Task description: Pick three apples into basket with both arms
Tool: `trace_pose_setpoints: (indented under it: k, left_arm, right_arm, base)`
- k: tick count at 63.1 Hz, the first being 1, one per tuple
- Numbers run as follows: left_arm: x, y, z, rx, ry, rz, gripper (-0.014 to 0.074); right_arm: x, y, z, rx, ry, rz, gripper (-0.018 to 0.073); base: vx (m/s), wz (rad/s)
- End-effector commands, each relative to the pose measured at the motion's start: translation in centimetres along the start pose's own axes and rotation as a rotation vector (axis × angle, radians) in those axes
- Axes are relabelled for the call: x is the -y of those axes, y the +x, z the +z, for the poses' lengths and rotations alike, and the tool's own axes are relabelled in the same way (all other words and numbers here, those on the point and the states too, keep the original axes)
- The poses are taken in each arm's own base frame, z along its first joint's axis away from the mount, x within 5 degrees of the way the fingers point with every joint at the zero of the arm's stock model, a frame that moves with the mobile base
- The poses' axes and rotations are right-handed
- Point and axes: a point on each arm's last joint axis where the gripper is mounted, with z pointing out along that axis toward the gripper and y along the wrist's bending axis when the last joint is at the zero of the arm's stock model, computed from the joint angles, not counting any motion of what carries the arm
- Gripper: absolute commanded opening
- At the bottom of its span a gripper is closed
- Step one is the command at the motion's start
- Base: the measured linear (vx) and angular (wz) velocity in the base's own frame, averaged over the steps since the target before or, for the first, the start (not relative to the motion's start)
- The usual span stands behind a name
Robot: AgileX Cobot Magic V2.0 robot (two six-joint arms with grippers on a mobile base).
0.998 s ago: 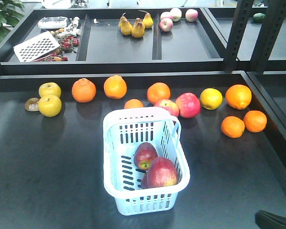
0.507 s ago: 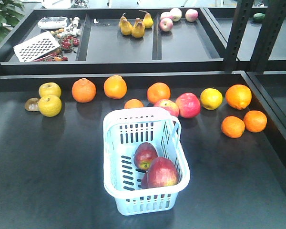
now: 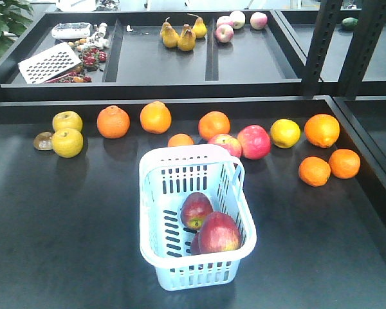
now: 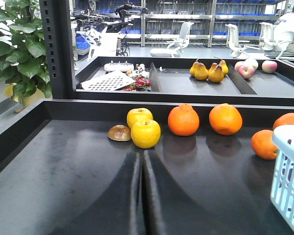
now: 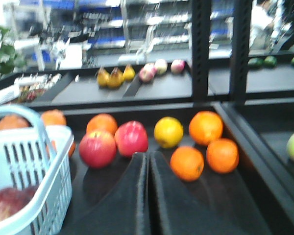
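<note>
1. In the lower centre of the front view: pale blue basket point(image 3: 145, 212) upright on the dark surface point(image 3: 64, 225), holding two dark red apples that touch each other, the far apple point(image 3: 196, 209) and the near apple point(image 3: 219, 233). Dark red sliver at the near apple's lower left, possibly a third; cannot tell.
2. At the bottom centre of each wrist view: left end effector point(image 4: 142, 196) and right end effector point(image 5: 148, 196) narrowed to a thin slit, holding nothing. Neither visible in the front view.
3. Expected handling: firm, moderately heavy, smooth-skinned and round, so likely to roll and slip, and prone to bruising.
4. Recommended hold: across the widest girth, clear of the stem hollow, with moderate squeeze.
5. Not to be confused with the brighter red apples point(image 3: 253, 141) just above the basket in the frame.
</note>
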Motion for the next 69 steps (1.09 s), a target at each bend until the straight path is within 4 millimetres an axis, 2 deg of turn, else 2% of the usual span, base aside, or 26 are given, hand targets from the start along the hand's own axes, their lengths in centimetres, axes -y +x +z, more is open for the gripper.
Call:
trace_pose_setpoints:
  k: [1, 69]
  left_arm:
    - [-0.03, -0.41, -0.09, 0.075, -0.002, -0.015, -0.0006]
    - [-0.03, -0.41, -0.09, 0.075, -0.002, -0.015, -0.0006]
  right_arm:
    - [-0.01, -0.53, -0.08, 0.1, 0.002, -0.021, -0.0004]
    - [0.0, -0.46, -0.08, 0.092, 0.002, -0.01, -0.0004]
  base:
    - [0.0, 0.0]
    - [0.0, 0.0]
